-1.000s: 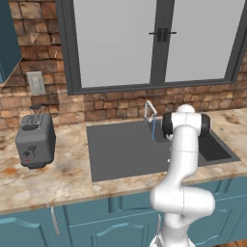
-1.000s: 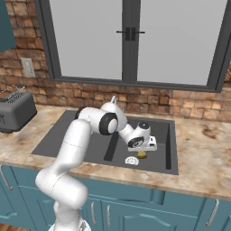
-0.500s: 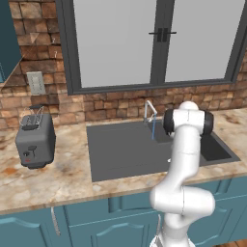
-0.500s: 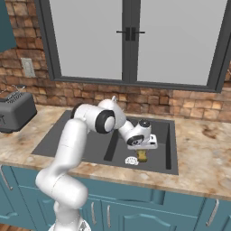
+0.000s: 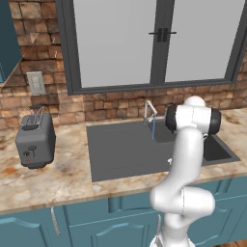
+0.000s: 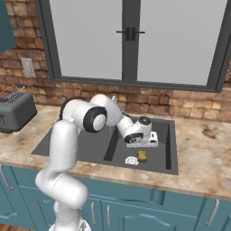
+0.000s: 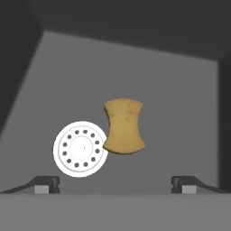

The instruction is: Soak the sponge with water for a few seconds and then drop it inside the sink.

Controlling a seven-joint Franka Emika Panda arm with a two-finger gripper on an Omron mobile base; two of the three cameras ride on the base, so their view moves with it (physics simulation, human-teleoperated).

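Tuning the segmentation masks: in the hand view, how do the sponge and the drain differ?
The sponge is mustard-yellow; the drain is white. The sponge is a block pinched in at its sides; the drain is a flat round disc with a ring of small dark holes. The sponge stands taller in the view than the drain. Both lie on the dark grey sink floor, edges meeting, ahead of the open fingers.

Sink (image 5: 120, 159): matt dark grey basin, smooth, with a white perforated drain (image 7: 80, 149). Sponge (image 7: 124, 126): dull mustard-yellow, slightly mottled surface (soft-looking, edges pinched inward). Faucet (image 5: 150, 112): slim polished silver metal. Worktop (image 5: 53, 178): glossy speckled beige stone. Toaster (image 5: 34, 141): grey satin casing. Wall (image 5: 111, 103): rough reddish brick. Cabinets (image 5: 96, 222): smooth teal painted fronts.
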